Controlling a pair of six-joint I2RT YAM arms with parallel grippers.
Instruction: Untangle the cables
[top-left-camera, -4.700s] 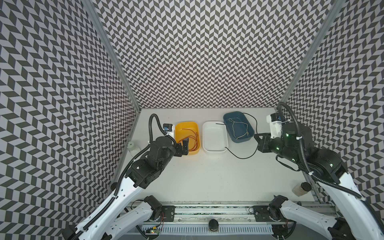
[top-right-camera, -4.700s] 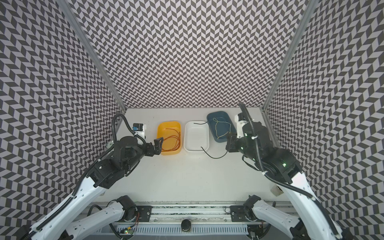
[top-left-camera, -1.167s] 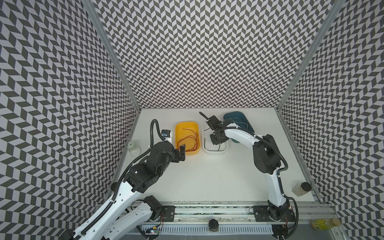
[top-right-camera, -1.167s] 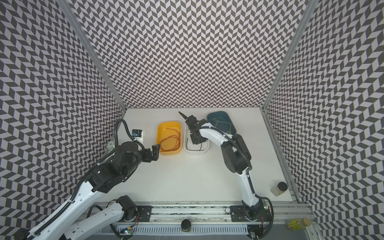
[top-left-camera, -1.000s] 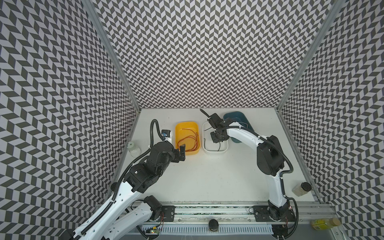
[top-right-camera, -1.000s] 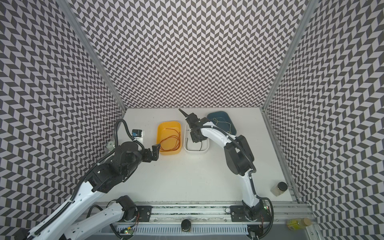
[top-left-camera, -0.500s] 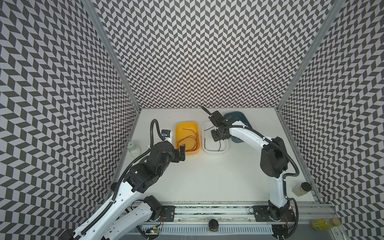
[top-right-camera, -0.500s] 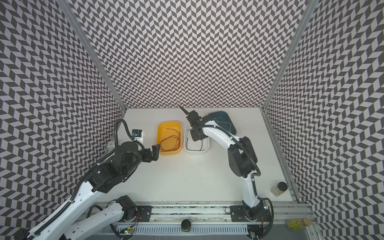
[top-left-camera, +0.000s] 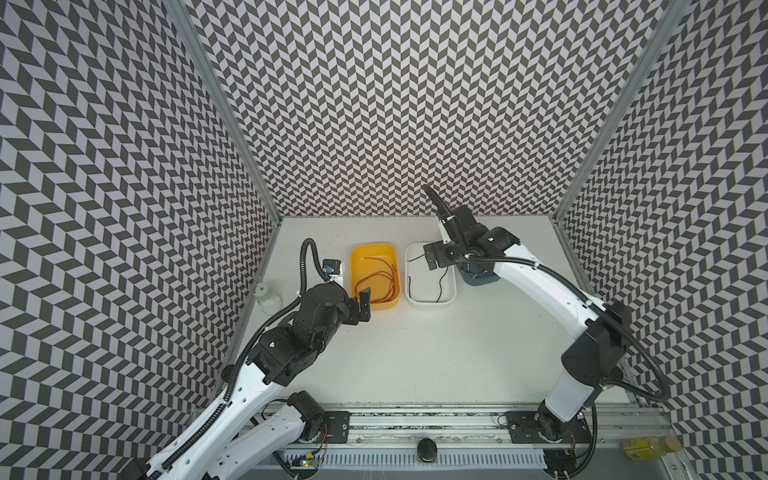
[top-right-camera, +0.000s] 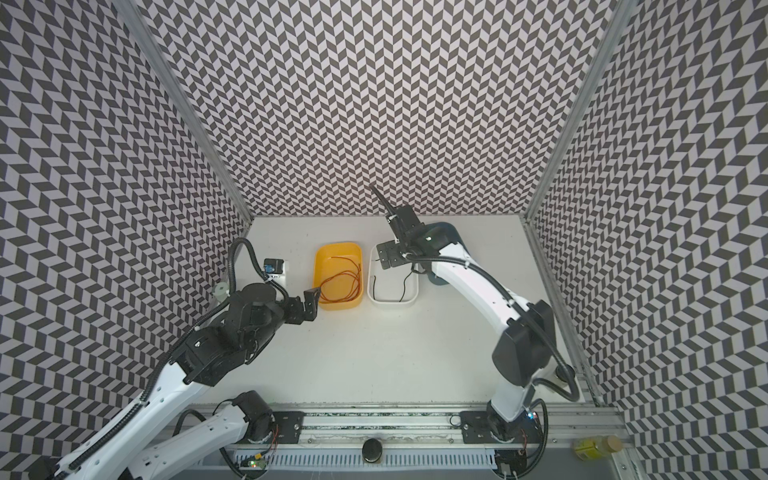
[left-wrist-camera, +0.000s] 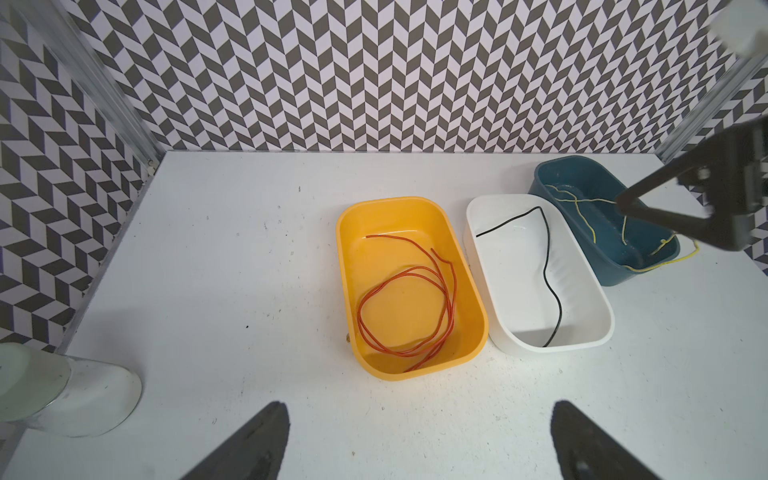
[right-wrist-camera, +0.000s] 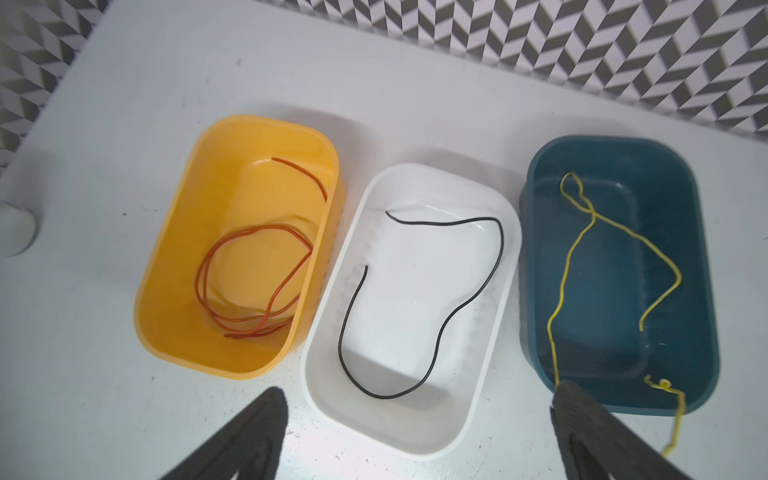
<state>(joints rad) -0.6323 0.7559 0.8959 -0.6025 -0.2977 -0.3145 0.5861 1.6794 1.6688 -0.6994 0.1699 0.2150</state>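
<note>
Cables (top-left-camera: 382, 274) apart, upper centre of a top view: red cable (right-wrist-camera: 257, 227), yellow cable (right-wrist-camera: 562, 291), black cable (right-wrist-camera: 502, 245) now loose in white tray (right-wrist-camera: 415, 166). Right gripper (right-wrist-camera: 417, 397) just spread, letting it go; left gripper (left-wrist-camera: 419, 409) spread, empty. Likely finished.

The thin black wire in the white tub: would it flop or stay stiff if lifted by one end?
Probably floppy: the thin black wire lies in loose curves in the white plastic tub. Likely light, being so thin. It might keep some bend: its curves look smooth, not kinked.
</note>
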